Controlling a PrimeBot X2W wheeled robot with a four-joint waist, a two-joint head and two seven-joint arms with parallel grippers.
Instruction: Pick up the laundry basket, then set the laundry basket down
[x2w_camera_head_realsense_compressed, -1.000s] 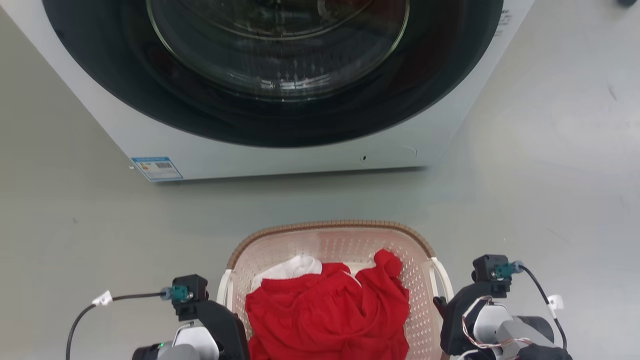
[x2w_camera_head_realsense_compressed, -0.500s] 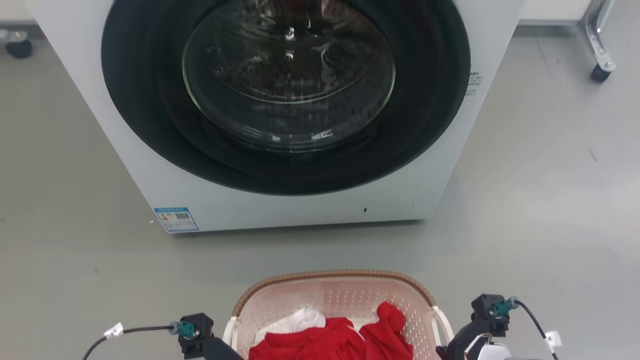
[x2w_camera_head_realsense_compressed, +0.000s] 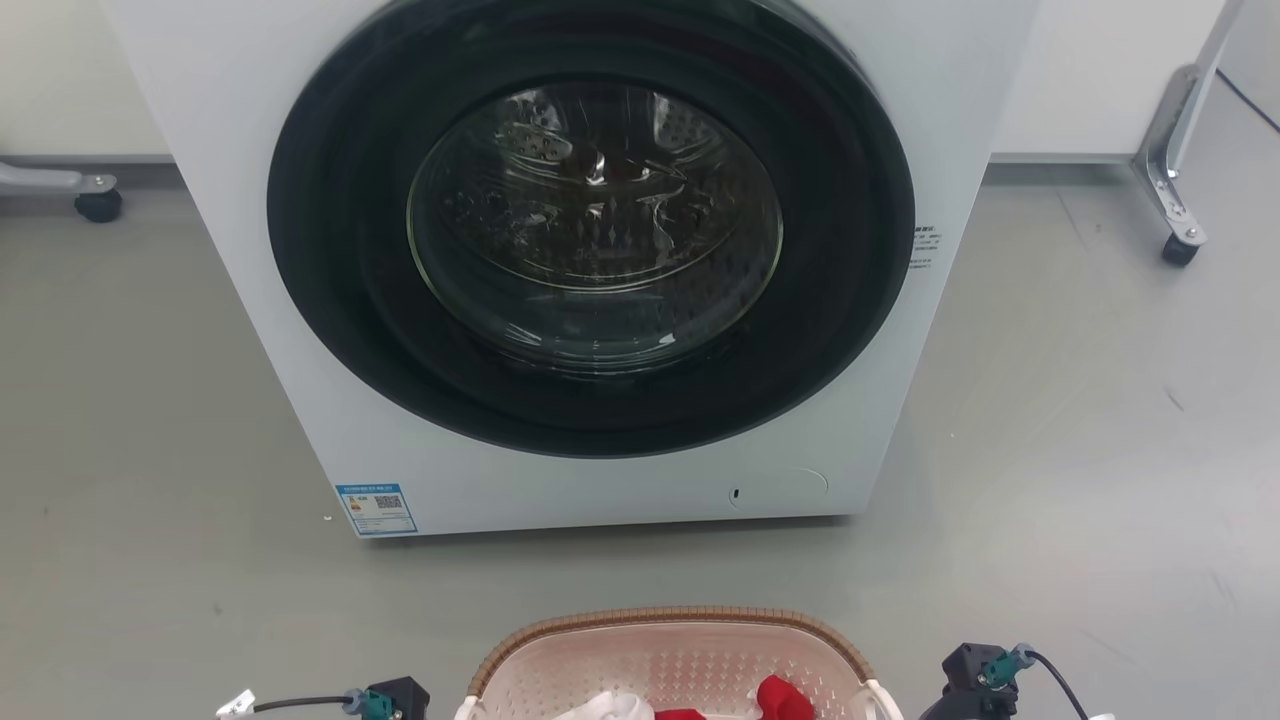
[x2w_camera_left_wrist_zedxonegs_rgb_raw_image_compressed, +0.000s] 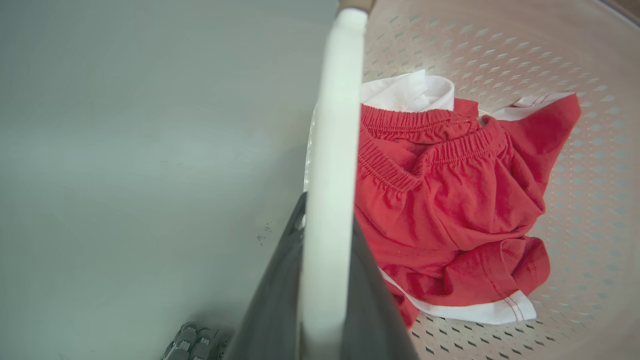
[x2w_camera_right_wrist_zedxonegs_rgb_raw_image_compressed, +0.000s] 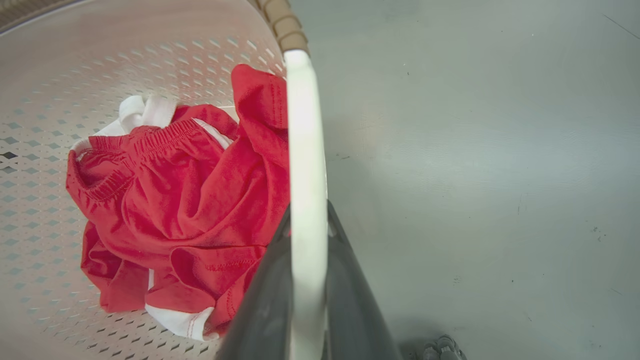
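The laundry basket (x2w_camera_head_realsense_compressed: 668, 620), pale pink and perforated with a brown woven-look rim, lies at the bottom edge of the head view, in front of the washer. Red and white clothes (x2w_camera_left_wrist_zedxonegs_rgb_raw_image_compressed: 450, 200) are heaped inside it. In the left wrist view my left gripper (x2w_camera_left_wrist_zedxonegs_rgb_raw_image_compressed: 327, 215) is shut on the basket's white side handle (x2w_camera_left_wrist_zedxonegs_rgb_raw_image_compressed: 332, 125), one dark finger on each side. My right gripper (x2w_camera_right_wrist_zedxonegs_rgb_raw_image_compressed: 308, 210) is shut the same way on the other white handle (x2w_camera_right_wrist_zedxonegs_rgb_raw_image_compressed: 304, 130), with the red clothes (x2w_camera_right_wrist_zedxonegs_rgb_raw_image_compressed: 190, 200) to its left. The handles hide both pairs of fingertips.
A white front-loading washer (x2w_camera_head_realsense_compressed: 600, 470) with a shut dark glass door (x2w_camera_head_realsense_compressed: 595, 225) stands just beyond the basket. A caster of a frame (x2w_camera_head_realsense_compressed: 98, 205) sits at the far left and another caster (x2w_camera_head_realsense_compressed: 1180, 250) at the far right. Grey floor lies on both sides.
The head camera has tilted up: the washer sits lower and fuller in view, and the basket and both wrists have slid to the bottom edge. Both grips look unchanged.
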